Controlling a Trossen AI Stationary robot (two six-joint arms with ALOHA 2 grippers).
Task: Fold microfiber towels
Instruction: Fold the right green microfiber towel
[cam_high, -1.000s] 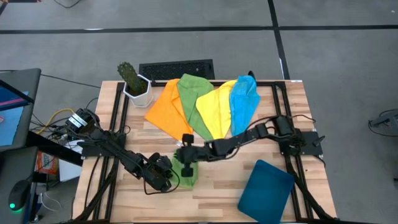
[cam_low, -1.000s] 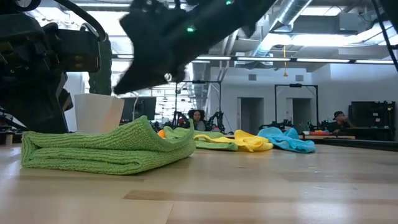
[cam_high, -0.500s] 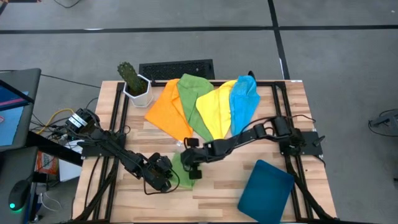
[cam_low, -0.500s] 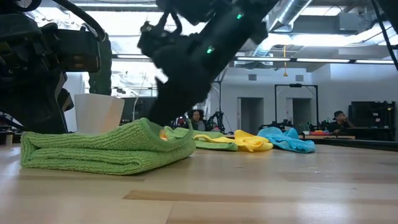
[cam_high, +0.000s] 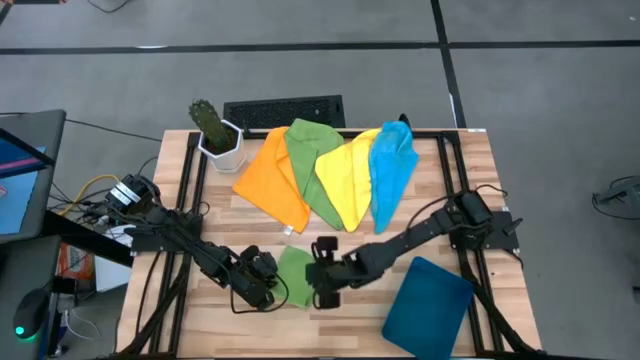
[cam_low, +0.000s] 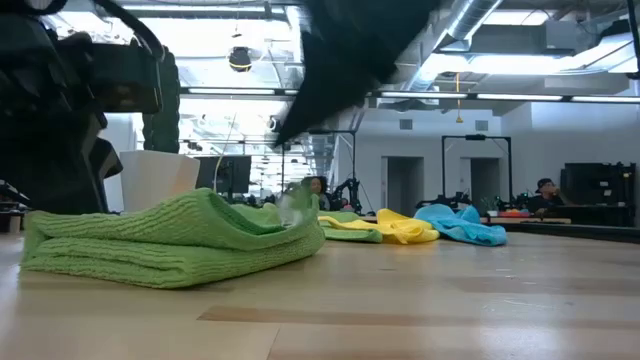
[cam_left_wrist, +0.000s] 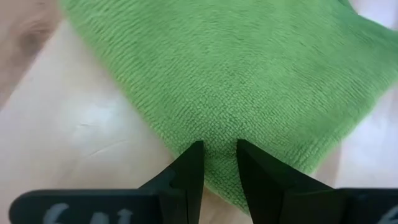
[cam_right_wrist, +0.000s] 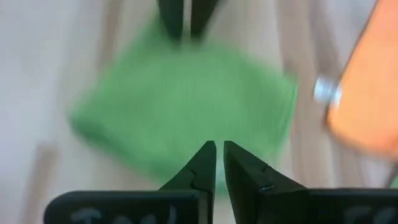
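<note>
floor (cam_high: 300, 25): grey, dark seams, at my 12 o'clock
ceiling (cam_low: 520, 40): exposed ducts, strip lights
far wall (cam_low: 420, 165): pale, doorways

Both arms are black, built of jointed links with thin black cables looped along them. The left arm (cam_high: 180, 240) carries a white label near its base. Each gripper ends in two slim, tapering black fingers (cam_left_wrist: 186, 177) with faint pale lettering behind.

My tabletop (cam_high: 440, 170) is pale wooden planking with black rails; a dark teal tray (cam_high: 428, 306) lies flat at its near right corner; a cactus in a white pot (cam_high: 216, 132) stands at the far left corner; a black keyboard (cam_high: 284, 111) lies just behind the far edge; people (cam_low: 548, 192) sit far off across the room.
</note>
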